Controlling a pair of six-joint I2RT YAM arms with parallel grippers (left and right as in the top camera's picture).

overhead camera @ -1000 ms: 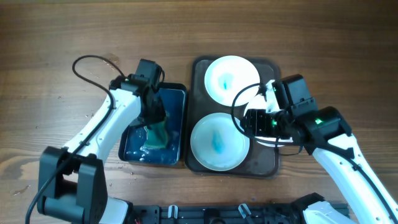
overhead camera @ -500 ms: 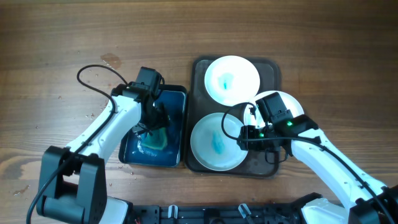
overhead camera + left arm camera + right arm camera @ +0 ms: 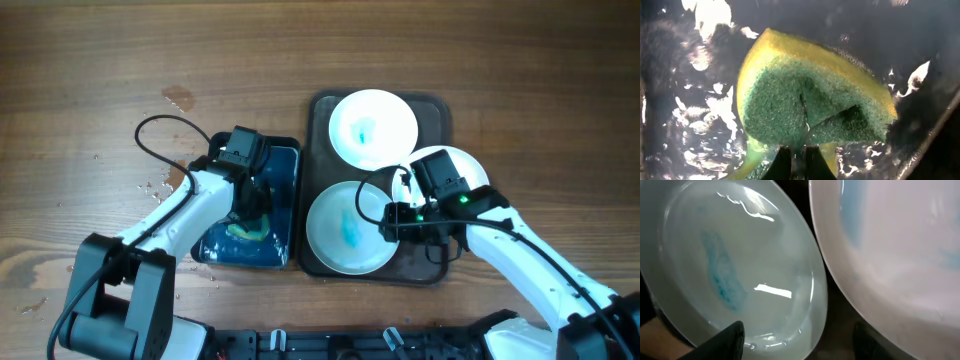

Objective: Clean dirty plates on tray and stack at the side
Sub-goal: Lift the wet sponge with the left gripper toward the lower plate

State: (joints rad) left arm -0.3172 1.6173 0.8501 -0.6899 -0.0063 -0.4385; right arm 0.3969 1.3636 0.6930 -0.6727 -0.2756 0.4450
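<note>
The dark brown tray [image 3: 441, 106] holds three white plates: a far plate [image 3: 373, 128] with a teal smear, a near plate [image 3: 345, 228] with a teal smear, and a right plate [image 3: 462, 167] partly under my right arm. My right gripper [image 3: 393, 216] is open, and its fingers [image 3: 799, 342] straddle the near plate's right rim [image 3: 740, 280]. The right plate [image 3: 900, 245] lies just beside it. My left gripper [image 3: 250, 212] is shut on the green and yellow sponge [image 3: 810, 100], its fingertips [image 3: 799, 156] pinching the sponge's edge in the water.
The smaller dark blue tray [image 3: 285, 160] with water stands left of the brown tray, and the sponge [image 3: 247, 229] sits in it. Water drops [image 3: 178, 98] lie on the wooden table at the far left.
My right arm has moved left and down to the near plate's rim, uncovering the right plate. My left gripper has come down to the sponge in the blue tray and closed on it.
</note>
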